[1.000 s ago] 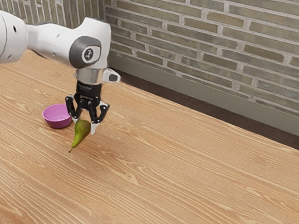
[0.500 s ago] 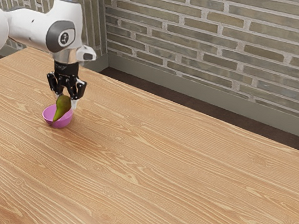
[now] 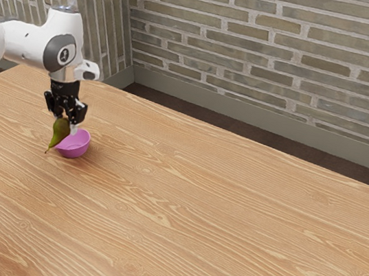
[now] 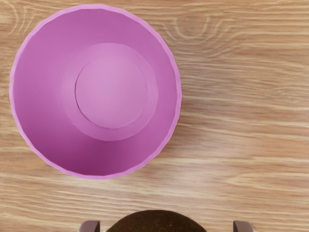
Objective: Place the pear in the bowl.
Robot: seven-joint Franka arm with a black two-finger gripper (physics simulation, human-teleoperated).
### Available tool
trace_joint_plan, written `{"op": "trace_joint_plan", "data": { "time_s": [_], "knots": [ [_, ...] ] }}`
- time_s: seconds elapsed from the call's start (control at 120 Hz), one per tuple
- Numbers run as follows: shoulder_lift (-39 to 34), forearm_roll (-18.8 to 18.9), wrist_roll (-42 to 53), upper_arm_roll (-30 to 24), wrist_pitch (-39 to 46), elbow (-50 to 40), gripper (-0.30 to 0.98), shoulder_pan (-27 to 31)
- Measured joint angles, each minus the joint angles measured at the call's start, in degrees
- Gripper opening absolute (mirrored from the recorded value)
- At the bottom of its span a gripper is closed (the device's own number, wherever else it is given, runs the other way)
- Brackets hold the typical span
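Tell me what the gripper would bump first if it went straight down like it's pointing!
Probably the table beside the bowl, touched by the pear that the gripper holds: the wrist view shows the bowl off to the pear's side. Depth is hard to judge, so it might brush the bowl.

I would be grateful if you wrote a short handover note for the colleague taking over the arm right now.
Gripper: shut on the pear, which hangs with its stem end down.
Bowl: upright on the table, with nothing in it. The pear is off to one side of it, toward the exterior view's left.
Done: pear gripped and raised.
Left: bring the pear over the bowl, lower it in, open the fingers and back away. I would centre it before lowering, as it might catch the rim.
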Motion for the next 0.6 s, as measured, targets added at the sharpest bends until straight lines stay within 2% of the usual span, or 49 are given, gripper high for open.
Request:
{"op": "trace_joint_plan", "data": {
  "time_s": [0.6],
  "knots": [
    [3.2, 0.1, 8.9, 0.9, 4.0, 2.5, 0.18, 1.0]
  ]
}}
